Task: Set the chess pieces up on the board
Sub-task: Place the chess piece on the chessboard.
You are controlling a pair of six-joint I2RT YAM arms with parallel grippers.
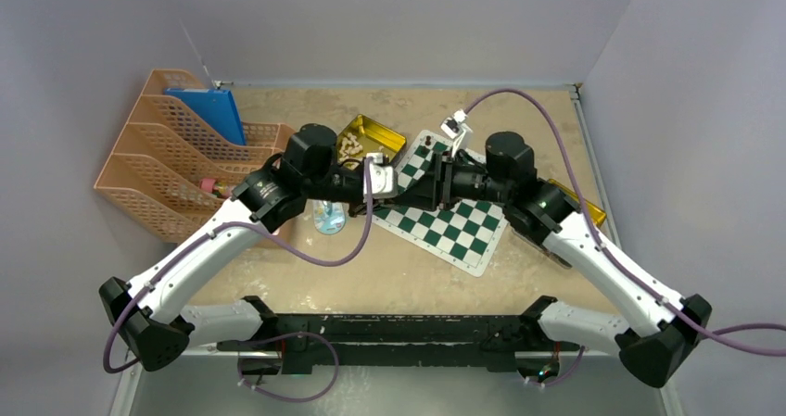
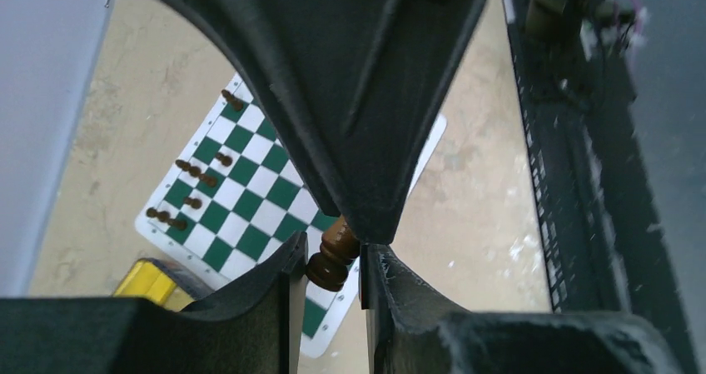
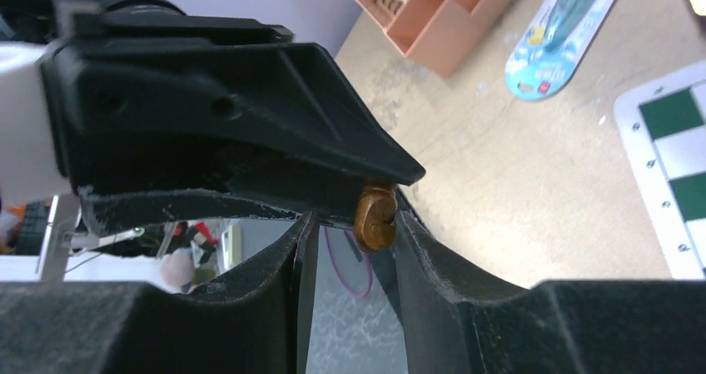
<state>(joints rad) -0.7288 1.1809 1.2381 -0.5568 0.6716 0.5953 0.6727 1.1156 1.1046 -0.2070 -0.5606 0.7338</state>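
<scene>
My two grippers meet tip to tip above the board's left edge. My left gripper [image 1: 408, 194] [image 2: 333, 251] is shut on a dark brown chess piece [image 2: 330, 264], which sits tilted between its fingers. My right gripper [image 1: 426, 192] [image 3: 351, 224] faces it with its fingers apart; the piece [image 3: 375, 220] lies against its right finger. The green and white board [image 1: 445, 223] [image 2: 250, 192] lies below. Several dark pieces [image 2: 193, 171] stand along its far side. A corner of the board [image 3: 666, 141] shows in the right wrist view.
A gold tin [image 1: 375, 136] with beige pieces stands behind the board, and another gold tin [image 1: 582, 208] lies on the right under my right arm. An orange file rack [image 1: 176, 170] holds a blue folder [image 1: 211, 112] at the left. A blue packet [image 1: 329, 218] lies beside the board.
</scene>
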